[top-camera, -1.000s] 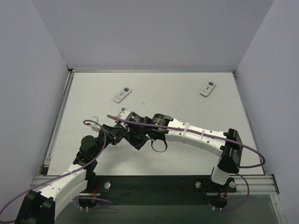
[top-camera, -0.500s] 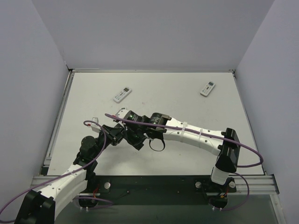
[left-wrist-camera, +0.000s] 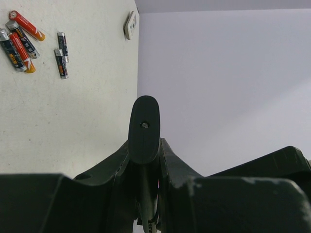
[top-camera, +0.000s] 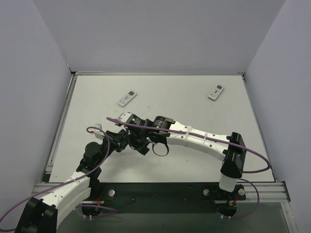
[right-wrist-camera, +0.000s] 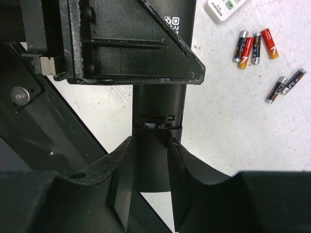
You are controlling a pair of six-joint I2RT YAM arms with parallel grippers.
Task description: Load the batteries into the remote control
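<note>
A black remote (right-wrist-camera: 158,104) is held between both grippers above the table's near left part. My left gripper (left-wrist-camera: 145,145) is shut on one end of it, which shows edge-on (left-wrist-camera: 144,127) in the left wrist view. My right gripper (right-wrist-camera: 151,145) is shut on the other end, at a seam where metal cell ends (right-wrist-camera: 160,125) show. In the top view the two grippers (top-camera: 127,141) (top-camera: 137,141) meet and hide the remote. Several loose batteries (left-wrist-camera: 22,41) (right-wrist-camera: 255,46), red-and-black and dark grey, lie on the table; the top view hides them.
Two white remotes (top-camera: 127,98) (top-camera: 215,92) lie at the far side of the table; the left one also shows in the wrist views (left-wrist-camera: 130,24) (right-wrist-camera: 223,7). A small pale camera sits on the left arm's wrist. Grey walls enclose the table.
The right arm's wrist has shifted slightly left and forward towards the left gripper. Both grippers stay shut on the black remote.
</note>
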